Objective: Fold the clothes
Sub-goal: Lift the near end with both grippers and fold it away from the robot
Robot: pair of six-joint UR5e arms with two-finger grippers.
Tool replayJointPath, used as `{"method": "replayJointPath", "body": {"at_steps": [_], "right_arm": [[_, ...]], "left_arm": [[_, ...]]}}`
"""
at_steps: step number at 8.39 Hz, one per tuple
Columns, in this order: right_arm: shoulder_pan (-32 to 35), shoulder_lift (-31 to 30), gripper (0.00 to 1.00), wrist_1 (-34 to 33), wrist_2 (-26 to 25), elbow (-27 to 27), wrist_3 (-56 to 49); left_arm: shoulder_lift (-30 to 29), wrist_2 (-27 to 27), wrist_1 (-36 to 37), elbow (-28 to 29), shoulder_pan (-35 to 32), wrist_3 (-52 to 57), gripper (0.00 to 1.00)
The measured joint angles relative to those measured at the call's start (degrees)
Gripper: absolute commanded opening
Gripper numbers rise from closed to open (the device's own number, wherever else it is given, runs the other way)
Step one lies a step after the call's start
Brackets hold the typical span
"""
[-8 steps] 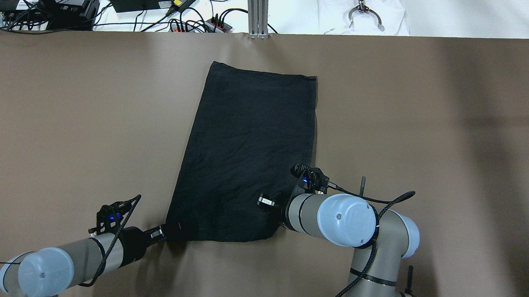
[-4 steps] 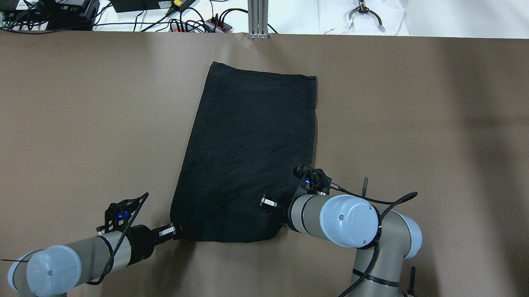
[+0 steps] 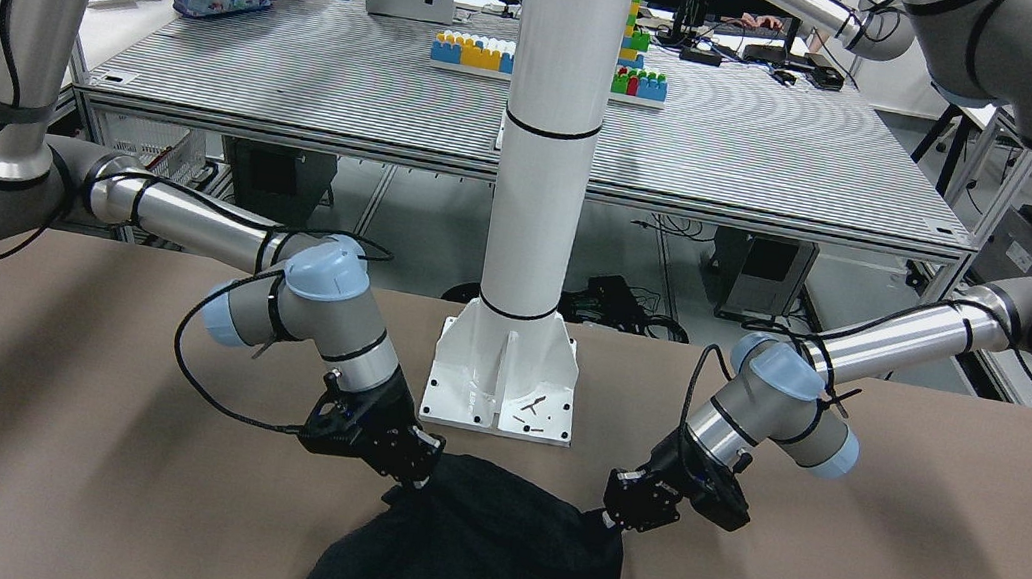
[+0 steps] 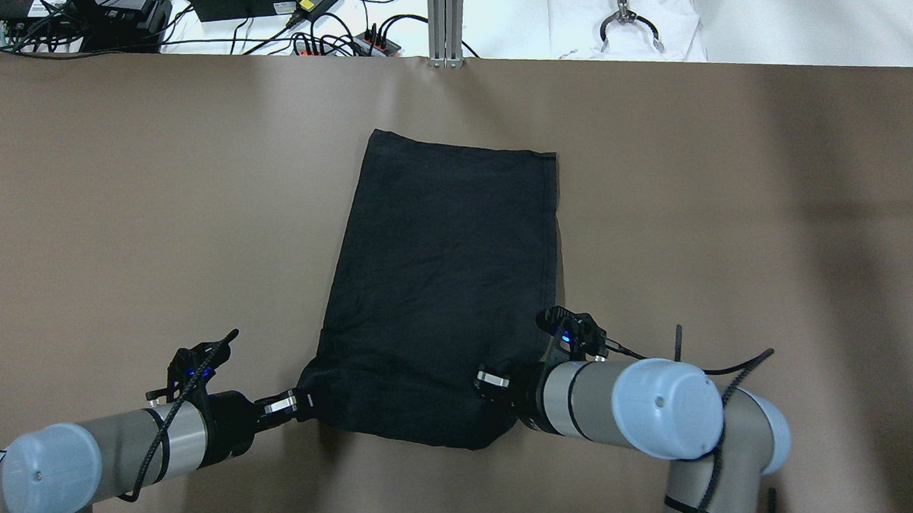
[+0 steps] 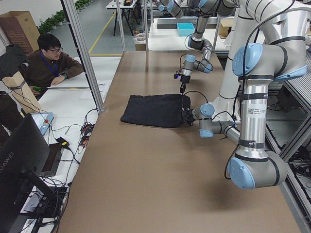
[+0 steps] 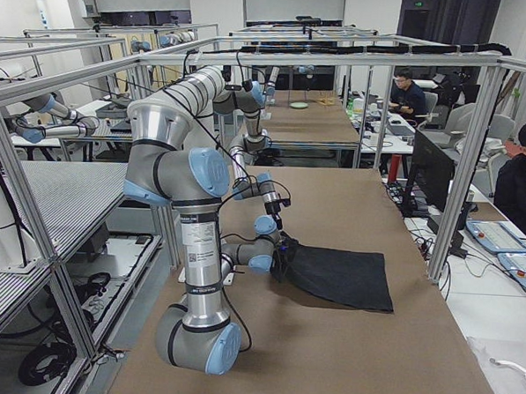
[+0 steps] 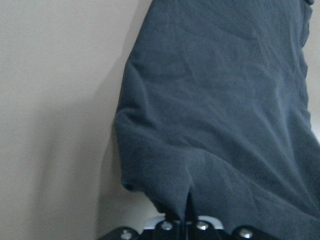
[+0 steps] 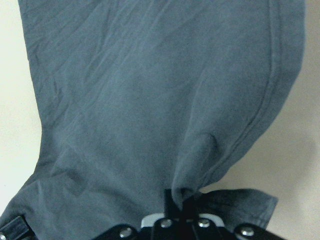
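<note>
Jaws of both grippers are closed on cloth: my left gripper pinches the near left corner of the garment, and my right gripper pinches its near right corner. I see the near edge lifted between them. The rest lies flat on the table, roughly mid-width.

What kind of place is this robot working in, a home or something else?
Most likely a robotics lab, not a home: another robot arm stands at the next bench, aluminium frames enclose the tables, and a person sits at a desk near a monitor beside the brown table.
</note>
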Motion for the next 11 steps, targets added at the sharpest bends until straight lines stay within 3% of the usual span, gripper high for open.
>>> {"method": "replayJointPath", "body": {"at_steps": [2,4,6,9,11], "right_arm": [[-2.9,-5.1,0.0,0.0,1.9,6.5,0.5],[-4.0,-5.9,0.0,0.0,3.3,8.2,0.7],[-1.0,-5.9,0.0,-0.1,3.8,7.4,0.0],[5.5,-5.8,0.0,-0.3,5.3,4.5,-1.2],[7.7,-5.7,0.0,-0.4,5.8,3.3,-1.5]], "left_arm": [[1.5,-0.3,0.1,-4.9,2.2,0.0,0.0],[1.3,-0.3,0.1,-7.8,4.0,0.1,0.0],[-1.3,-0.5,2.4,-8.0,3.9,0.3,0.0],[-11.3,-6.2,14.4,-7.1,-4.7,0.5,0.0],[-18.4,-12.1,18.3,-1.7,-12.4,0.4,0.0]]}}
